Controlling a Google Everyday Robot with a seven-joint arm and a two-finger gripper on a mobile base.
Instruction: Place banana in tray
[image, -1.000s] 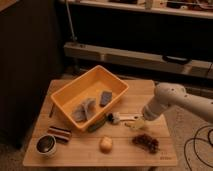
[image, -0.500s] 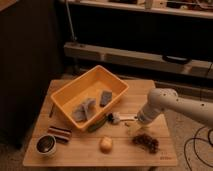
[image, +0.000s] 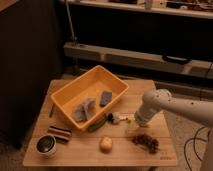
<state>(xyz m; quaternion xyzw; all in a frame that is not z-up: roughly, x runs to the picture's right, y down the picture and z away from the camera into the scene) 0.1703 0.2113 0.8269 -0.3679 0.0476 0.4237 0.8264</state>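
Observation:
The tray (image: 71, 94) is a large yellow-orange bin on the left half of the wooden table, with two grey objects (image: 83, 109) lying inside it. Right of the tray's near corner, my gripper (image: 132, 121) hangs from the white arm (image: 152, 103) low over the table, open. The banana (image: 128, 120) lies on the table right at the gripper; only a pale yellow bit shows, the rest is hidden by the gripper. Nothing is lifted.
A brush with a white head (image: 114, 118) lies just left of the gripper, and a dark green cucumber (image: 96, 125) lies along the tray's near wall. In front are a round orange fruit (image: 105, 144), dark grapes (image: 145, 142), a striped block (image: 60, 134) and a dark bowl (image: 46, 144).
The arm has lowered, bringing the gripper down over the banana. Everything on the table stays where it was.

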